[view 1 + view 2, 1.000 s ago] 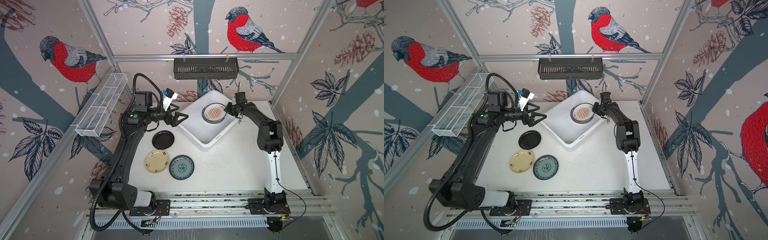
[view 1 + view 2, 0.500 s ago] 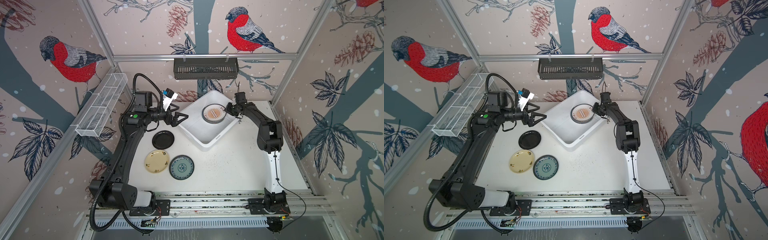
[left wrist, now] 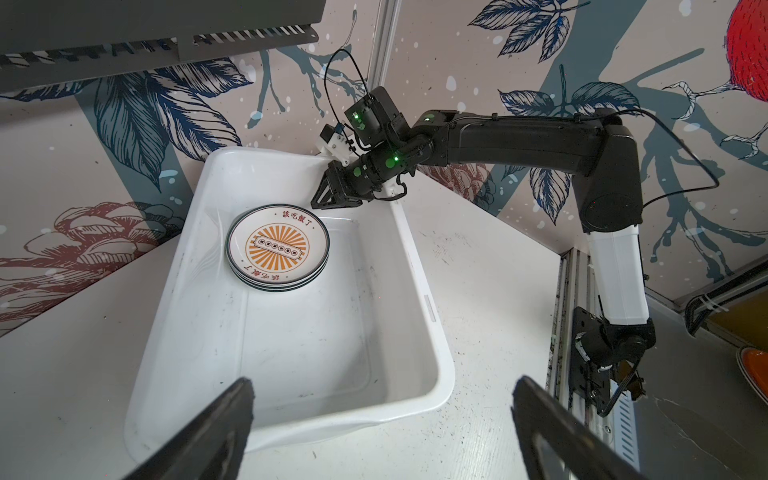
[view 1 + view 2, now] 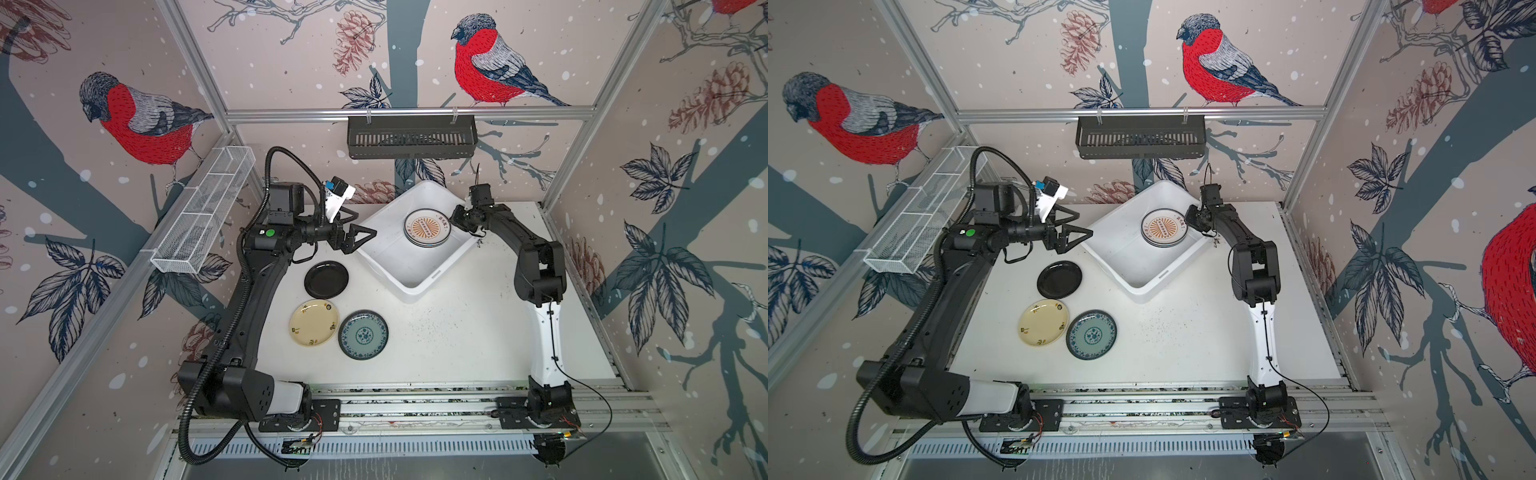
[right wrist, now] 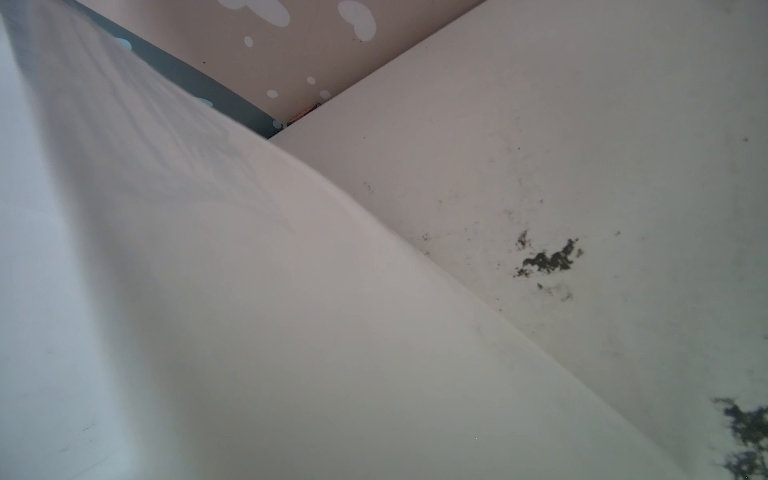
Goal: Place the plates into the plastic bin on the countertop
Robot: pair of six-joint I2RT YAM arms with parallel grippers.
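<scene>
The white plastic bin sits askew at the back of the countertop. In it lies a stack of plates with the orange sunburst plate on top. On the countertop lie a black plate, a cream-yellow plate and a teal plate. My left gripper hangs open and empty above the bin's left corner. My right gripper reaches over the bin's right rim, its narrow jaws at the top plate's edge. Whether they pinch it is unclear. The right wrist view shows the bin's wall, the countertop and a strip of patterned wall.
A black slotted rack hangs on the back wall. A white wire-mesh basket runs along the left wall. The arms' mounting rail borders the front edge. Patterned walls close in three sides.
</scene>
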